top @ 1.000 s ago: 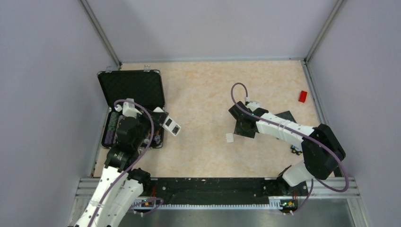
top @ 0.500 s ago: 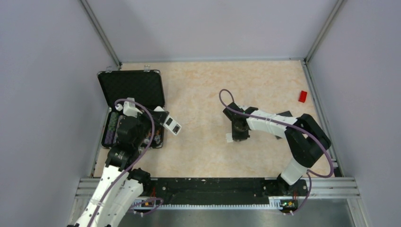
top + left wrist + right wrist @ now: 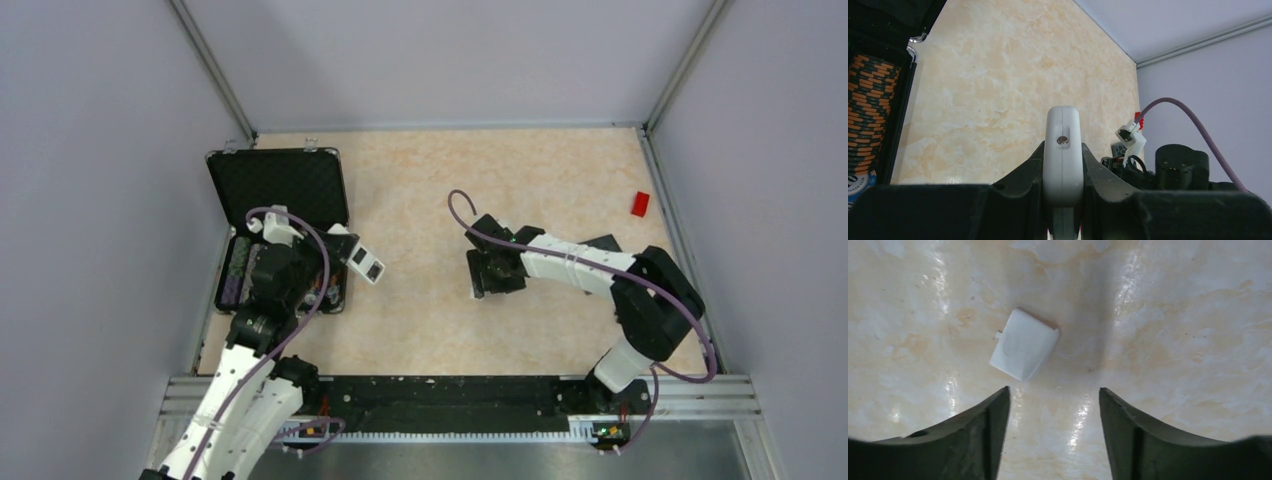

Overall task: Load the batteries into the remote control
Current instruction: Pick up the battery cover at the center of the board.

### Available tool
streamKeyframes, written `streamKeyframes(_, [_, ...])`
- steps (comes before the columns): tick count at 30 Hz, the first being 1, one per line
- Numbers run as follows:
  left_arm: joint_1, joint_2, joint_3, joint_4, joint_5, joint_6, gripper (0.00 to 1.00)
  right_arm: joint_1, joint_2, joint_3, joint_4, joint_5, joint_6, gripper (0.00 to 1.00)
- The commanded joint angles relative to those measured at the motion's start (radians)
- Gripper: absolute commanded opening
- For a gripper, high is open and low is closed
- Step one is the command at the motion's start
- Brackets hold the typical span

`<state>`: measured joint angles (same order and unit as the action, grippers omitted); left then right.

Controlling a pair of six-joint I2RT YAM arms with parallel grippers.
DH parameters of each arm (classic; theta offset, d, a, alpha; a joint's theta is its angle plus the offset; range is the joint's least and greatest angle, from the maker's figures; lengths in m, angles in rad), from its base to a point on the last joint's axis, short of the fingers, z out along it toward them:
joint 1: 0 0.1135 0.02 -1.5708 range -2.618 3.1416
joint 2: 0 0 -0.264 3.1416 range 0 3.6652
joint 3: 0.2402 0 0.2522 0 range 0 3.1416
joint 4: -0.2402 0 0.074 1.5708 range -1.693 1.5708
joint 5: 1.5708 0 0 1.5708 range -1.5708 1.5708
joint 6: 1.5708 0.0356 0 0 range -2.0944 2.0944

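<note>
**Remote control (image 3: 362,265) held aloft, batteries not found**

I see it small, flat and white, two dark openings on its upturned face, tilted and pinched between the fingers of the left gripper (image 3: 1063,159). From the wrist view it shows edge-on. I cannot make out the batteries.

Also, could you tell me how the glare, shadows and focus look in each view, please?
Right wrist view: bright glare streaks on the glossy table, the white cover sharp with a soft shadow beside it, the right fingers dark. Left wrist view: the remote clear, the left fingers gripping it nearly black. Top view: even light, no glare.
</note>
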<state>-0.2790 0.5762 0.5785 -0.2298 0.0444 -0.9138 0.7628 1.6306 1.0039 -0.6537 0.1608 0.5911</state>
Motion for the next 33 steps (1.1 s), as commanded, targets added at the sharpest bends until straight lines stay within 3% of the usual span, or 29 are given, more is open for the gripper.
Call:
streamKeyframes(1, [0.004, 0.016, 0.005, 0.089, 0.004, 0.012, 0.00, 0.004, -0.059, 0.009, 0.039, -0.068, -0.242, 0.73])
streamKeyframes(4, [0.004, 0.030, 0.017, 0.092, -0.001, 0.025, 0.00, 0.004, -0.009, 0.025, 0.032, -0.072, -0.407, 0.82])
streamKeyframes(9, [0.006, 0.059, 0.064, 0.059, -0.033, 0.056, 0.00, 0.005, 0.059, 0.078, 0.005, -0.092, -0.610, 0.81])
streamKeyframes(15, [0.012, 0.102, 0.103, 0.052, -0.035, 0.076, 0.00, 0.005, 0.099, 0.131, 0.038, -0.104, -0.742, 0.79])
streamKeyframes(33, [0.081, 0.204, 0.140, 0.108, 0.052, 0.068, 0.00, 0.052, 0.217, 0.159, 0.024, -0.179, -0.836, 0.71])
